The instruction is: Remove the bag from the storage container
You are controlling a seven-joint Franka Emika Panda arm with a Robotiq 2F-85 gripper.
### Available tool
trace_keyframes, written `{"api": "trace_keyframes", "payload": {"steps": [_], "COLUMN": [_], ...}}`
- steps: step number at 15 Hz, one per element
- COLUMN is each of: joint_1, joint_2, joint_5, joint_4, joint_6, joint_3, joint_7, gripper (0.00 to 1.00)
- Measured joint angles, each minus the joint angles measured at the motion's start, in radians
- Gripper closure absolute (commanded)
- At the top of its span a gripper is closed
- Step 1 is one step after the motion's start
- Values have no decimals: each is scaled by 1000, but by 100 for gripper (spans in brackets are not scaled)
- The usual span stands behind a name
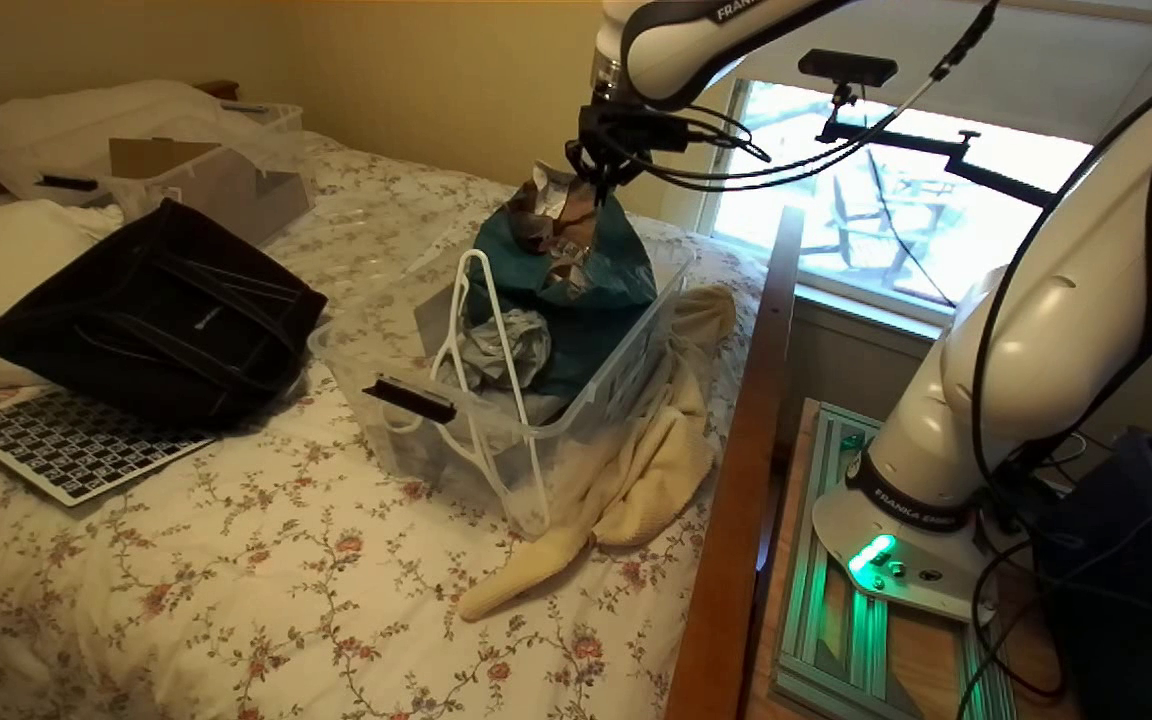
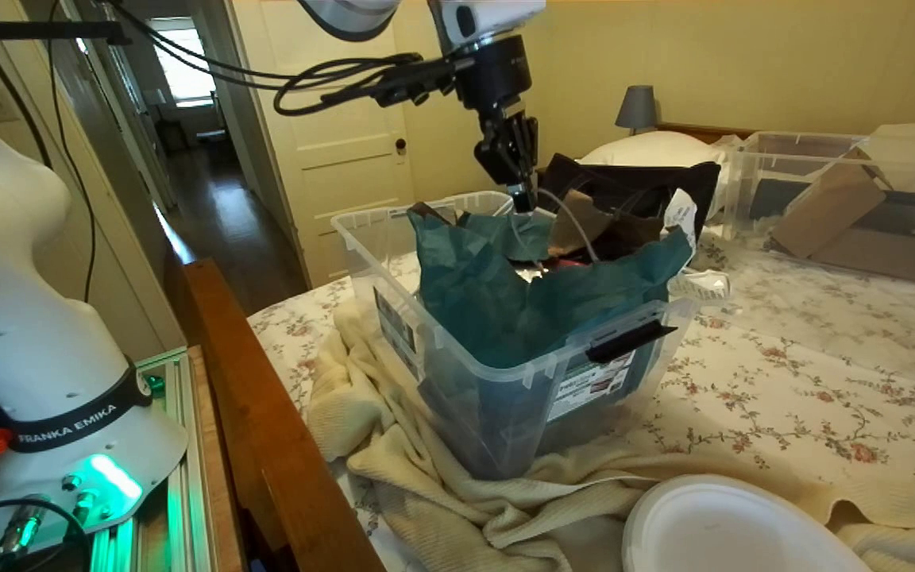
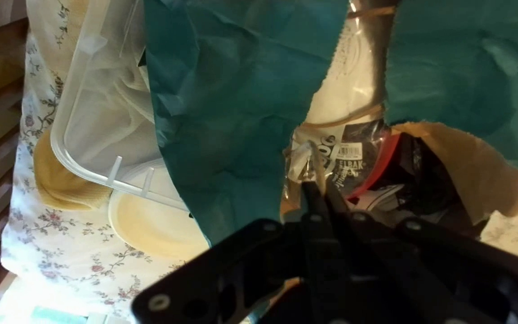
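A teal paper bag with a torn brown inner side stands in the clear storage container. The bag shows in both exterior views (image 1: 626, 245) (image 2: 489, 294) and in the wrist view (image 3: 236, 90). The container (image 1: 406, 455) has black latches; its wall (image 2: 497, 433) and rim (image 3: 59, 144) also show. My gripper (image 1: 601, 190) points down at the bag's torn opening, above the container (image 2: 526, 200). In the wrist view its fingertips (image 3: 324, 186) are closed together on a thin edge of clear plastic packaging (image 3: 304, 157) inside the opening. The bag's bottom is hidden.
A white hanger (image 1: 507, 350) leans over the container's end. A cream blanket (image 1: 656, 460) lies along it. A black tote (image 1: 166, 320) rests on the bed. Another clear container (image 2: 847, 171) stands behind. A white lid (image 2: 727, 524) lies close by. A wooden bed rail (image 1: 736, 500) borders the robot.
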Motion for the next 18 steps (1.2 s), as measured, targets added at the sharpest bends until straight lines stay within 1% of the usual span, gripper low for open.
{"api": "trace_keyframes", "payload": {"steps": [1,2,3,9,12,14,18], "joint_1": [0,0,0,-1,-1,0,7], "joint_2": [-11,-18,-20,-9,6,22,68], "joint_5": [0,0,0,-10,-48,-83,-151], "joint_4": [0,0,0,5,34,60,114], "joint_6": [0,0,0,-10,-67,-120,-215], "joint_3": [-1,-3,-4,-10,-9,-9,-7], "joint_7": [-1,-3,-5,-26,-29,-29,-33], "gripper": [70,70,65,24,3,0,0]}}
